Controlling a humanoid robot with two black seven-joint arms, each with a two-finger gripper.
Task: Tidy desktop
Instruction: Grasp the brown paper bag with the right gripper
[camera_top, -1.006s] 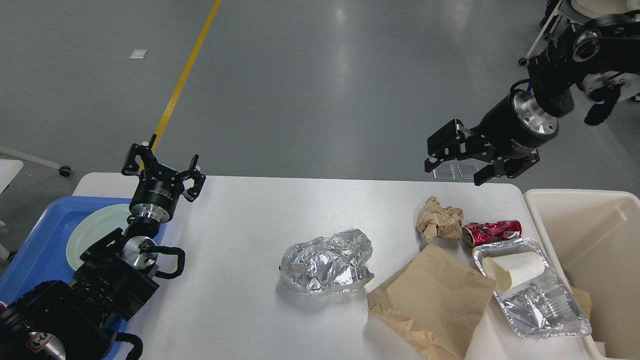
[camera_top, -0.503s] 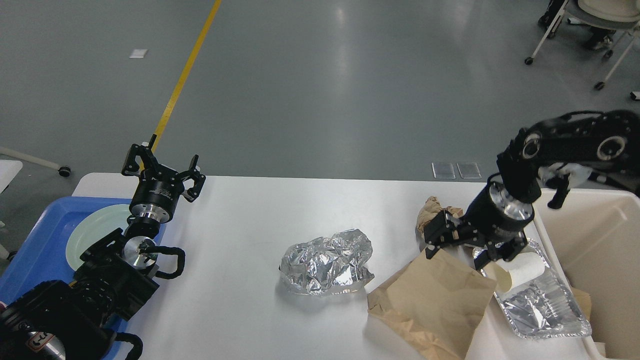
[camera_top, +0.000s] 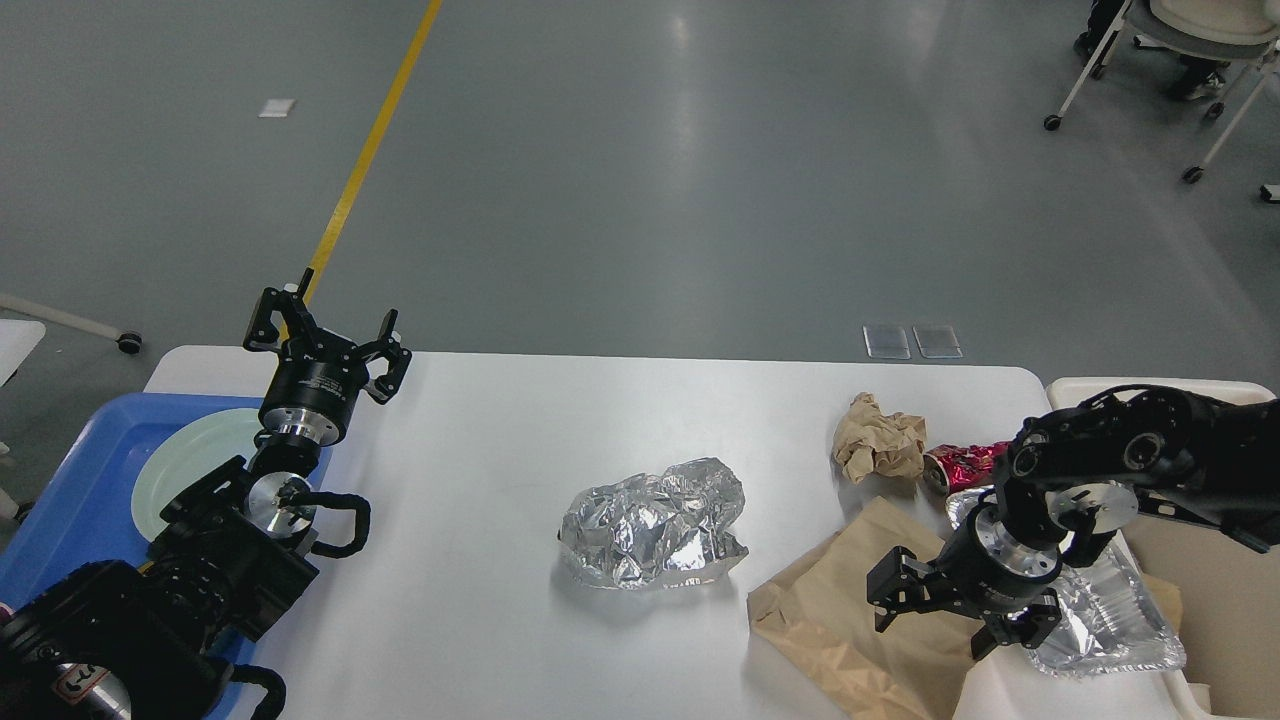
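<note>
The white desktop (camera_top: 500, 450) holds scattered litter. A crumpled foil sheet (camera_top: 652, 522) lies in the middle. A crumpled brown paper ball (camera_top: 880, 447) and a crushed red can (camera_top: 965, 462) lie at the right. A flat brown paper bag (camera_top: 840, 620) lies at the front right, beside a foil tray (camera_top: 1110, 610). My right gripper (camera_top: 935, 622) is open, low over the bag's right part; the arm hides much of the tray. My left gripper (camera_top: 325, 335) is open and empty, raised over the table's back left.
A beige bin (camera_top: 1230, 580) stands off the table's right edge. A blue tray (camera_top: 70, 480) with a pale green plate (camera_top: 190, 460) sits at the left edge, partly under my left arm. Chair legs (camera_top: 1120, 70) stand on the floor at the far right.
My right arm has come down from high beyond the back right corner to low over the paper bag and foil tray, now hiding the white paper cup. The left arm has not moved.
</note>
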